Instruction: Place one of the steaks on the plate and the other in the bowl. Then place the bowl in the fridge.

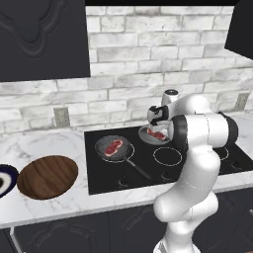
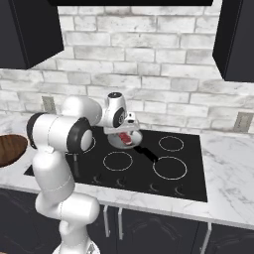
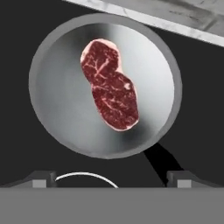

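Now the gripper (image 3: 111,177), jaws spread wide, hovers above the steak (image 3: 110,90) lying in the silver-grey pan (image 3: 52,127) on the cooktop (image 1: 197,165); it should descend centred and close across the slab's narrow width.

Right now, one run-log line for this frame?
pincer: open, above rear pan | steak: in rear pan | second steak: in front pan | bowl, plate: empty

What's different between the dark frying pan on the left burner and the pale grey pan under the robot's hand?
The dark frying pan is near-black; the pale grey pan is silvery. The dark pan sits on the front left burner with nothing above it; the grey pan sits further back, under the open gripper. Each holds one raw red steak and rests on the black cooktop.
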